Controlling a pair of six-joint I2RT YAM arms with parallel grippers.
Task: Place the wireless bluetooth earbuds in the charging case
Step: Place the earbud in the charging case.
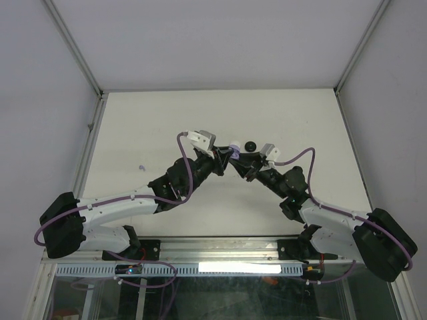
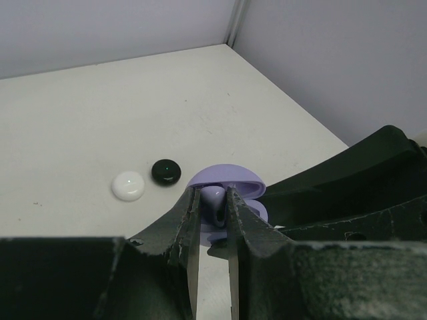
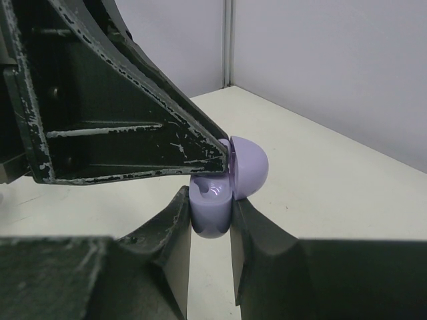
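Note:
The lavender charging case (image 3: 212, 212) is lifted off the table, its base pinched between the fingers of my right gripper (image 3: 211, 200), which is shut on it. Its domed lid (image 3: 249, 167) stands open. My left gripper (image 2: 212, 193) is shut on a small lavender earbud (image 2: 215, 199), with its fingertips right at the mouth of the open case (image 2: 227, 177). In the right wrist view the left fingers (image 3: 133, 143) reach in from the upper left and hide the earbud. From above, both grippers (image 1: 225, 159) (image 1: 240, 161) meet at the case (image 1: 233, 153) mid-table.
A round white case (image 2: 129, 185) and a round black case (image 2: 165, 172) lie on the table just beyond the grippers; the black one (image 1: 251, 147) also shows from above. A tiny lavender piece (image 1: 141, 167) lies alone at the left. Walls enclose the table (image 1: 300, 120).

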